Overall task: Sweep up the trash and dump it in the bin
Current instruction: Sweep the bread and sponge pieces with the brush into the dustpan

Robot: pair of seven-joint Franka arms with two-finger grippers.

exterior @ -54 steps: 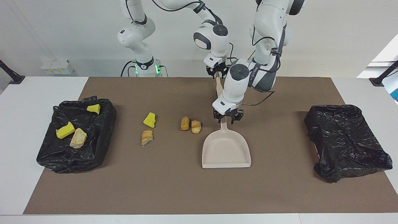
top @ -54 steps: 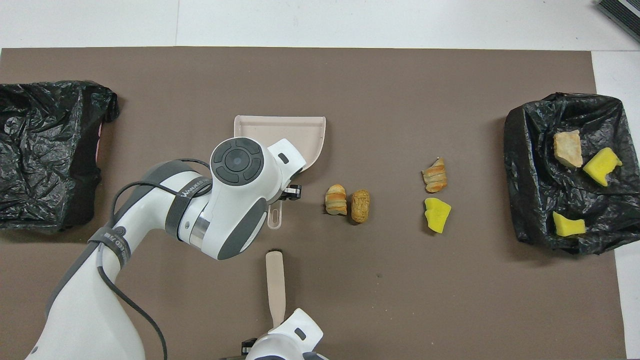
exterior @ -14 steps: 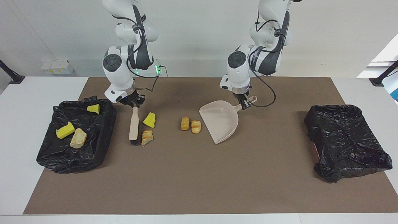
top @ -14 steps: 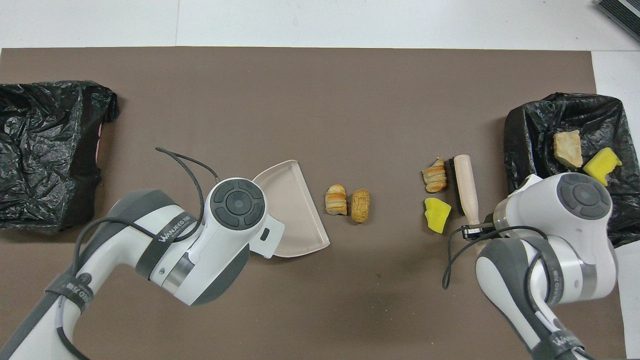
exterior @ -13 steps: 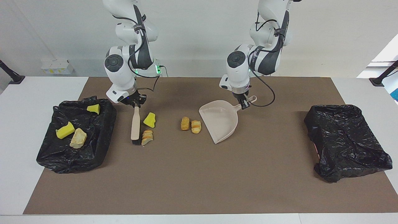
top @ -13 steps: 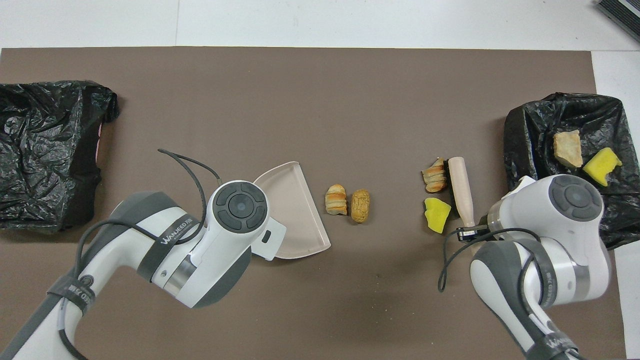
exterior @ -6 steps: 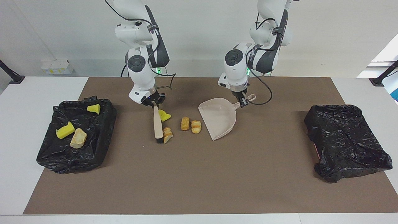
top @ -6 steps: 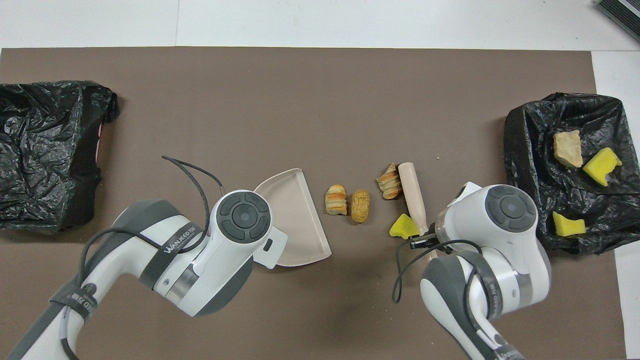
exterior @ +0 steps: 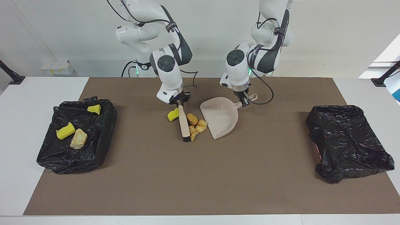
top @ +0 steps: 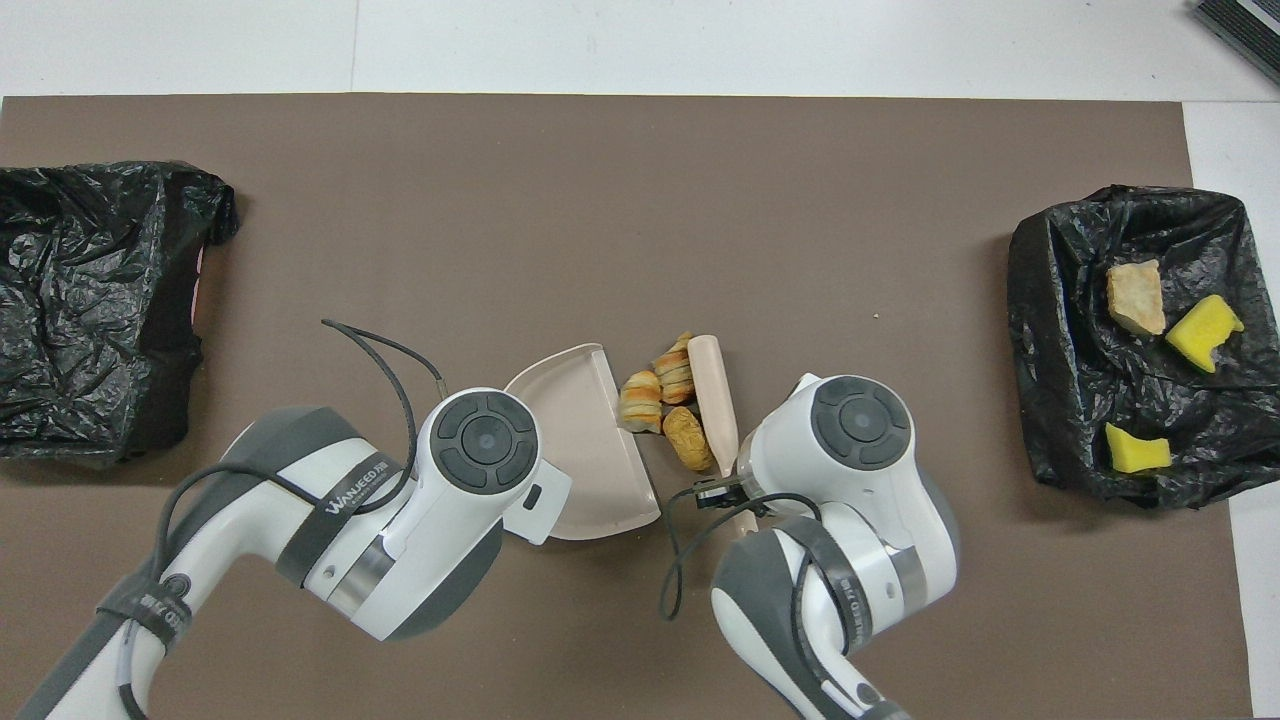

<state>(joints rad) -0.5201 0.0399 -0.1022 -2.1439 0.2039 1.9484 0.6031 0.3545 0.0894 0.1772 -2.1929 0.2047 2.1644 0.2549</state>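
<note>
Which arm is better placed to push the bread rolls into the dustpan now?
Right. The right gripper holds the brush against the rolls; the left gripper holds the dustpan beside them.

A brown mat (exterior: 200,187) is covering a white bench (exterior: 31,93). A beige dustpan (exterior: 223,120) is showing a pale pinkish tint. A beige brush (exterior: 183,125) is carrying black bristles. Two tan rolls (exterior: 197,125) are showing orange stripes. A yellow sponge chunk (exterior: 172,115) is showing beside the brush. Two bins (exterior: 347,140) are wearing glossy black liners; one is holding yellow chunks and a pale tan piece.
</note>
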